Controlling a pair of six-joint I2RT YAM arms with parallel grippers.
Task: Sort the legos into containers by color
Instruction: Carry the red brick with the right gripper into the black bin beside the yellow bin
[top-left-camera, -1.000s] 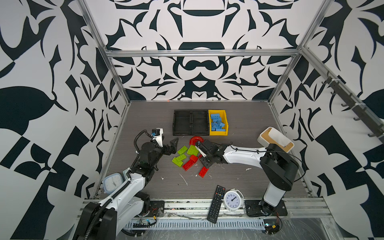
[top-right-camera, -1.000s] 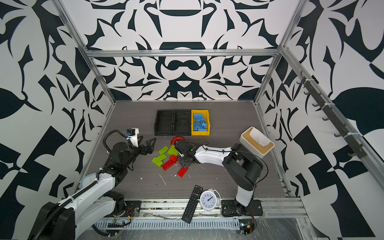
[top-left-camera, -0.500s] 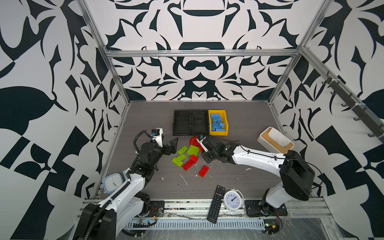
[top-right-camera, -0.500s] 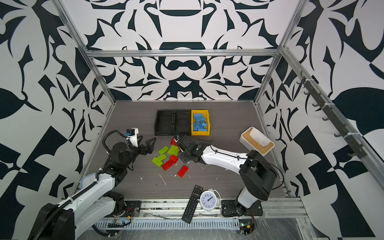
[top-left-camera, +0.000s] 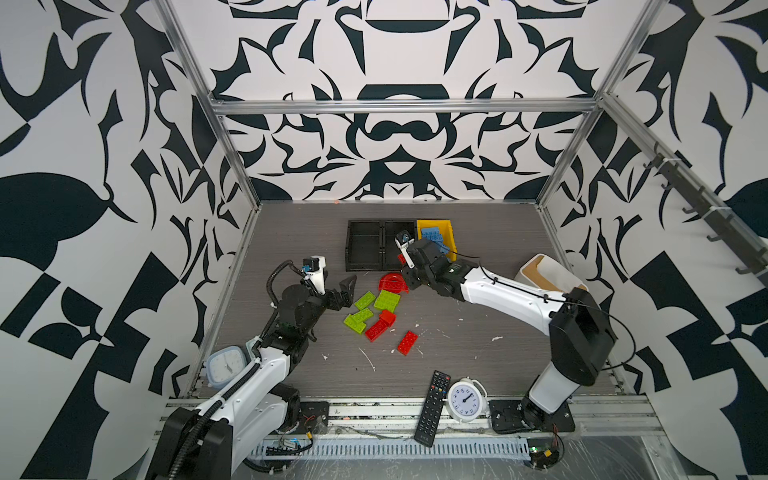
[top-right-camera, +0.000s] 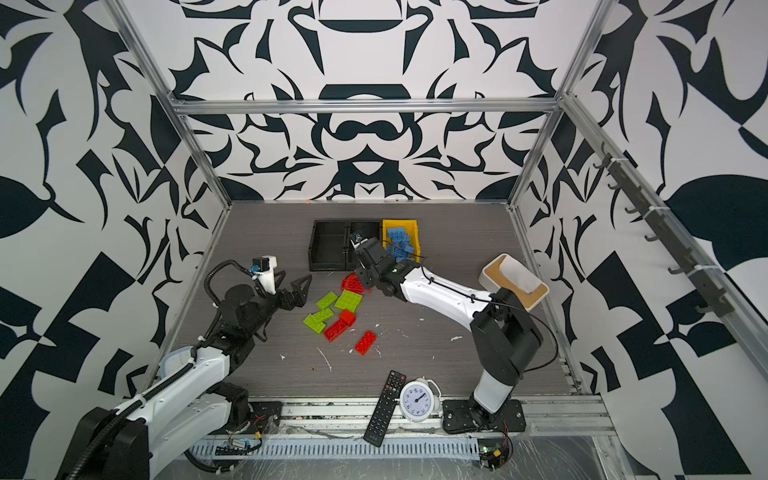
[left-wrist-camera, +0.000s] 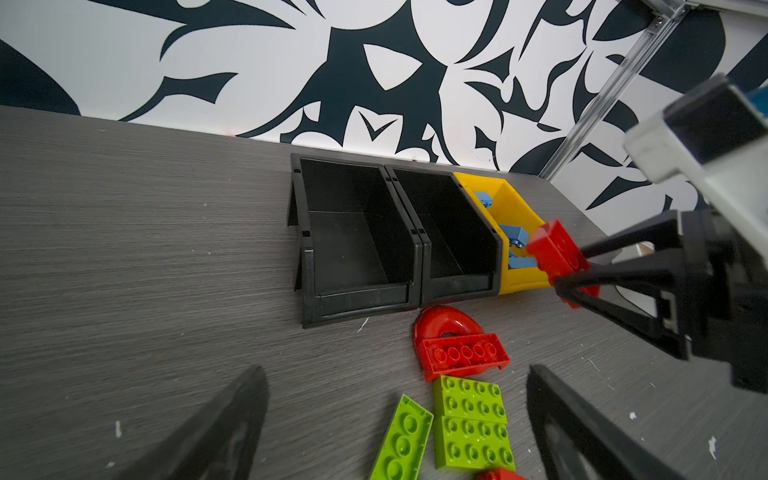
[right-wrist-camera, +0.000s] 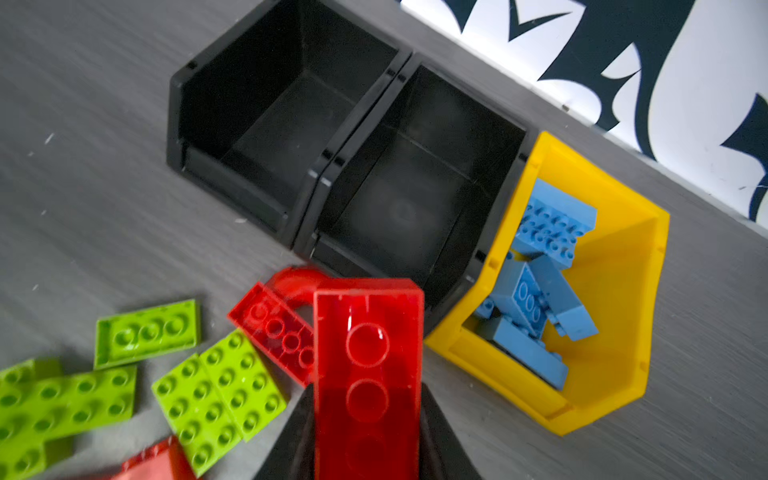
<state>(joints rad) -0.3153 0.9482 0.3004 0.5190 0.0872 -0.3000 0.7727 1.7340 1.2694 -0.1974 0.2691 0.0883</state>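
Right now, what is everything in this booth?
black trays: two, black, empty, back of table
yellow bin: one, yellow, right of the trays
blue bricks: several, blue, in the yellow bin
green bricks: at least four, lime, centre
red bricks: four, red, near the green ones
half-round piece: one, red, before the trays
held brick: one, red, in the right gripper
white box: one, tan-rimmed, right side
remote: one, black, front edge
round clock: one, white, beside the remote
square clock: one, pale blue, front left
left gripper: one, black, open, by the green bricks
right gripper: one, black, shut on held brick
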